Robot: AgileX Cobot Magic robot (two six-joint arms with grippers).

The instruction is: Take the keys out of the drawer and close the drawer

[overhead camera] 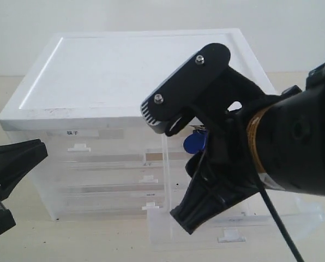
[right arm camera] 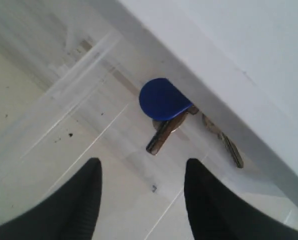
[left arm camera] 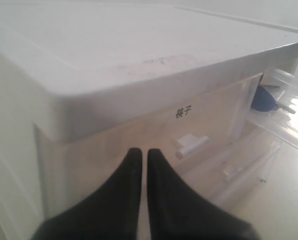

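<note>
Blue and round, the plastic fob marks the bunch of silver metal keys, which lies on the floor of the pulled-out translucent plastic drawer, far back where the drawer meets the white-topped plastic cabinet. The cabinet's overhanging lid partly covers the bunch. One dark-silver key shaft pokes out from under the fob and another lies just beside it, nearer the lid; a grey tag cannot be made out. The right claw hangs above the drawer with its fingers apart and nothing between them, the fob just beyond their tips. The step in hand looks like the descent for the pick. To do it well, the claw should probably straddle the fob and the key shaft rather than the loose outer key, come in at a slant that clears the lid's edge and the drawer wall, and reach the drawer floor before it pinches, since flat keys slip easily. The left claw waits with its fingers together by the cabinet's labelled upper drawer, holding nothing, above the pale worktop.
</note>
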